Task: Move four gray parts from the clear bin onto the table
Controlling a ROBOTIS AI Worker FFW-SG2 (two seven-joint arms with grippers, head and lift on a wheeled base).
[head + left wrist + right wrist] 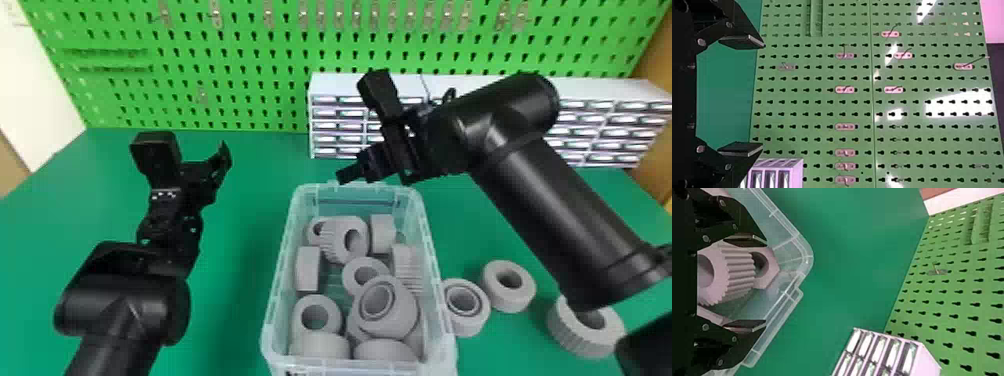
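Clear bin: stood open-topped on the green worktop, far rim turned toward the worktop's far edge.

Gray parts, bin lot: lay in a loose pile, leaning and overlapping, plain rings mixed with ribbed pieces. Included a ribbed part near the bin's far left corner and a thick ringed part on top, toward the near right corner.

Gray parts, worktop lot, three: lay between the bin and the worktop's right edge. Comprised a collared ring just beside the bin's right wall, a plain ring near it, slightly nearer the far edge, and a toothed ring farther right, partly covered by the right arm.

Right end effector: hung above the bin's far rim, fingers spread wide; in the right wrist view, framed the ribbed part between them.

Left end effector: hung over the worktop's left part, well apart from the bin, fingers likewise spread.

Pegboard, green: rose behind the worktop's far edge.

Drawer cabinet, white: stood along that edge, toward the far right corner.
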